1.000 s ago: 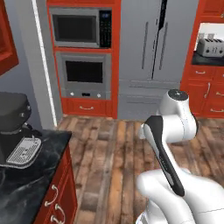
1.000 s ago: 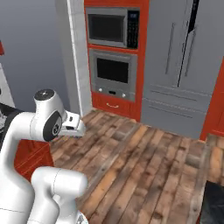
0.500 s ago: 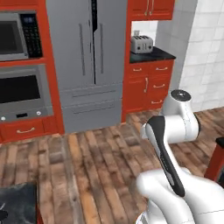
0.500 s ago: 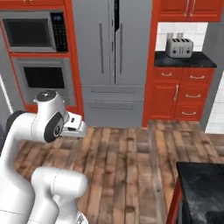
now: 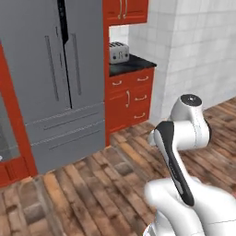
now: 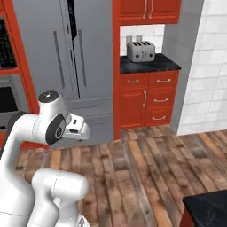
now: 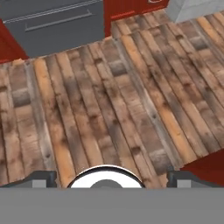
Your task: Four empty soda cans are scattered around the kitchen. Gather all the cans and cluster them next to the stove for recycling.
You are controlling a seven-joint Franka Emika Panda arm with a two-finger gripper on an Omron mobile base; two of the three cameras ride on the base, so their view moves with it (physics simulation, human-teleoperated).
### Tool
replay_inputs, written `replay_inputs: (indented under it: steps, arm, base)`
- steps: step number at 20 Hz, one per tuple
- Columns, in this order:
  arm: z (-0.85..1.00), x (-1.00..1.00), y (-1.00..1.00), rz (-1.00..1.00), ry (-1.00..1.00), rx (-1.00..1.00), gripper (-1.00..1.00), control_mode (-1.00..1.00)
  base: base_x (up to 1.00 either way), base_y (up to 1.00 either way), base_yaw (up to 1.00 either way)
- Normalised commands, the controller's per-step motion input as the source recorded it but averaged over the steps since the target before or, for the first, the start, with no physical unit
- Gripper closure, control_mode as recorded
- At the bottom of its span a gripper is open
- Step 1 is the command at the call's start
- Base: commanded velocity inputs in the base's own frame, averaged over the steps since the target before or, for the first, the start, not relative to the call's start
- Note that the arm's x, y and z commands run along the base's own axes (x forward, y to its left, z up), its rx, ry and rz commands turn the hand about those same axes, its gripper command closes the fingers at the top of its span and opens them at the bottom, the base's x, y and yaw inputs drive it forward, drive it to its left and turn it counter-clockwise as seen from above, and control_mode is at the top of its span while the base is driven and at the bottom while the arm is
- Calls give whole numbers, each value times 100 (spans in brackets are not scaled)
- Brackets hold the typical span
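Claw (image 7: 107, 177), spread wide and empty, points down at bare wooden floor (image 7: 113, 100) before fridge (image 5: 50, 83) and toaster (image 6: 140, 49) table (image 6: 148, 64), no can or stove in sight to steer by.

We see a wooden plank floor (image 7: 109, 96) bare of loose things, with red cabinets (image 6: 146, 99) rising from it; their black countertop (image 6: 148, 65) carries a silver toaster (image 6: 140, 50) against the white tiled wall.
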Motion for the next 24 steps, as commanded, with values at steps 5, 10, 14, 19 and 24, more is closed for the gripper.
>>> replay_inputs:
  steps: [5,10,14,19,24]
  arm:
    - [0,0,0,0,0,0,-100,100]
    - [0,0,0,0,0,0,-100,100]
    - [0,0,0,0,0,0,-100,100]
    - [0,0,0,0,0,0,-100,100]
    - [0,0,0,0,0,0,-100,100]
  base:
    - [98,41,-56]
    - [65,36,-71]
    - [44,38,-80]
    - [46,40,-79]
    - [82,52,-66]
